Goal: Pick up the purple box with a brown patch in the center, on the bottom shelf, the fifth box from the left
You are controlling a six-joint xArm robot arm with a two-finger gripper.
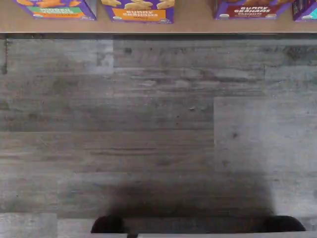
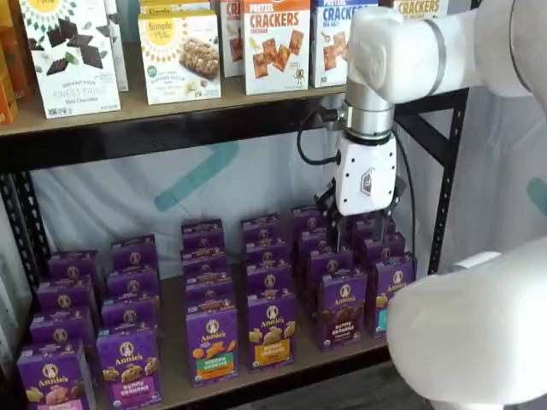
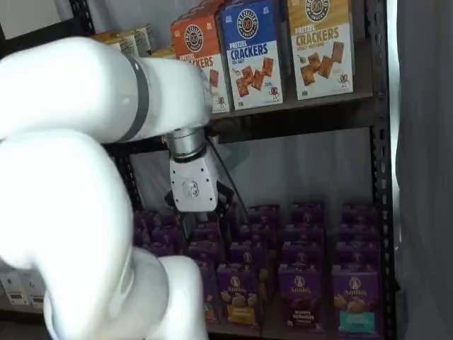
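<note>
The purple box (image 2: 342,309) with a brown patch stands in the front row of the bottom shelf (image 2: 282,376). It also shows in the other shelf view as the purple box (image 3: 304,296). In the wrist view only the lower strip of the purple box (image 1: 250,9) shows, on the shelf board (image 1: 193,22). My gripper (image 2: 363,231) hangs in front of the rack, over the floor and apart from every box. It is also in view as the gripper (image 3: 202,221). Two dark fingertips (image 1: 106,225) stand far apart over the floor, so the gripper is open and holds nothing.
A yellow-orange-centred box (image 2: 272,329) and a teal-marked box (image 2: 389,295) flank the target closely. Cracker boxes (image 2: 276,43) fill the upper board. A black upright (image 2: 444,188) bounds the rack on the right. Grey plank floor (image 1: 158,124) lies below. My white arm (image 3: 71,212) hides the left rows in one shelf view.
</note>
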